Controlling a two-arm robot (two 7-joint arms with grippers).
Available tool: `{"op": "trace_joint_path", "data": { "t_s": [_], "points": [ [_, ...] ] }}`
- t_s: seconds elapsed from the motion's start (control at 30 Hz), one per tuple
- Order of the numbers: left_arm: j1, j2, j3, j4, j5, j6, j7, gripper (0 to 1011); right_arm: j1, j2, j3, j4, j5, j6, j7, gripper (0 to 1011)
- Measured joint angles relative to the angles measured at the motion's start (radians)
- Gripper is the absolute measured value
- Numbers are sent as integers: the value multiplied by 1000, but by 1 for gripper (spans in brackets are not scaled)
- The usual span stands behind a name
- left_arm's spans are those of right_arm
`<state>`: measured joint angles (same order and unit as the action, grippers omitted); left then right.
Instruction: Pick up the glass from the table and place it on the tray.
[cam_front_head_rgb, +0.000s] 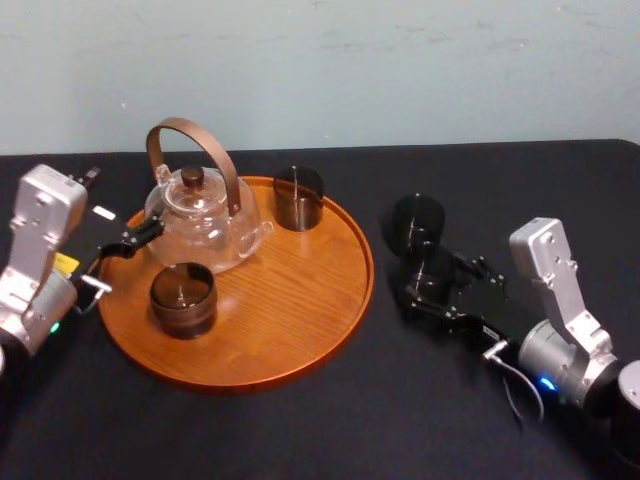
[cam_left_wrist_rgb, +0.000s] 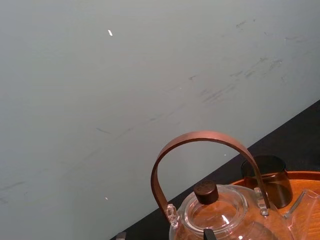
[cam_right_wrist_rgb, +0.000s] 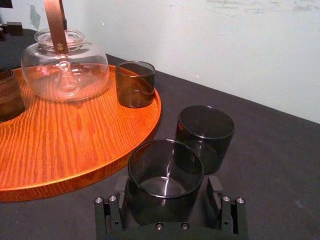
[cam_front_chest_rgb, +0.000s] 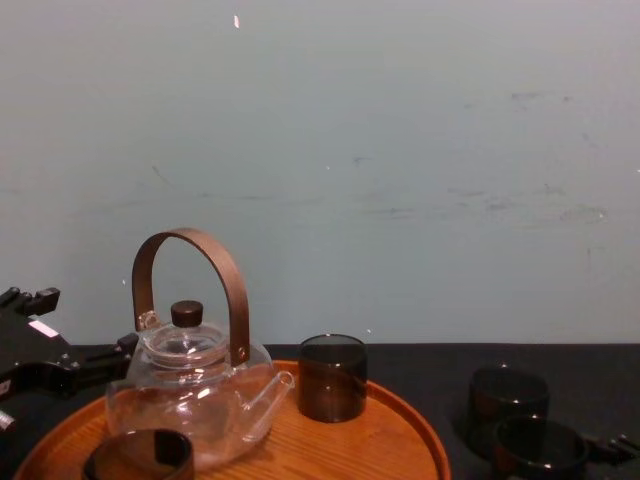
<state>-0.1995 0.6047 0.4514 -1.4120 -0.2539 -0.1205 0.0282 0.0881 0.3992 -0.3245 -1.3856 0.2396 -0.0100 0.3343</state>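
The left gripper (cam_front_head_rgb: 140, 235) is parked at the tray's far-left edge, just beside the teapot (cam_front_head_rgb: 205, 225), and takes no part in the work. The tray (cam_front_head_rgb: 300, 330) lies on the bench (cam_front_head_rgb: 400, 420) to the left of the working jaws. It carries the teapot and two dark tumblers, one near (cam_front_head_rgb: 183, 298) and one far (cam_front_head_rgb: 298, 198), and the bare wood is on the side towards the jaws. The right gripper (cam_right_wrist_rgb: 167, 195) is off the tray, and its jaws are open around the glass (cam_right_wrist_rgb: 165, 176), which sits upright between them. Its base has not left the bench. A spare glass (cam_right_wrist_rgb: 205, 132) stands just ahead of the jaws, very close to the one between them; contact cannot be confirmed. Hazards, by judgement: any forward drift on the lift would knock the spare glass. The smooth wall may slip in a light grip. Too low a traverse would catch the base on the tray's raised rim. A set-down too deep into the tray risks striking the teapot or a tumbler.
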Motion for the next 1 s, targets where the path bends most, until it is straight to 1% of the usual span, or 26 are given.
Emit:
{"op": "trace_joint_path", "data": {
  "t_s": [0.3, 1.0],
  "points": [
    [0, 0, 0, 0, 0, 0, 0, 1001, 35, -37, 6, 63, -17, -15, 15, 1002],
    [0, 0, 0, 0, 0, 0, 0, 1001, 29, -30, 3, 53, -15, -15, 14, 1002]
  ]
}}
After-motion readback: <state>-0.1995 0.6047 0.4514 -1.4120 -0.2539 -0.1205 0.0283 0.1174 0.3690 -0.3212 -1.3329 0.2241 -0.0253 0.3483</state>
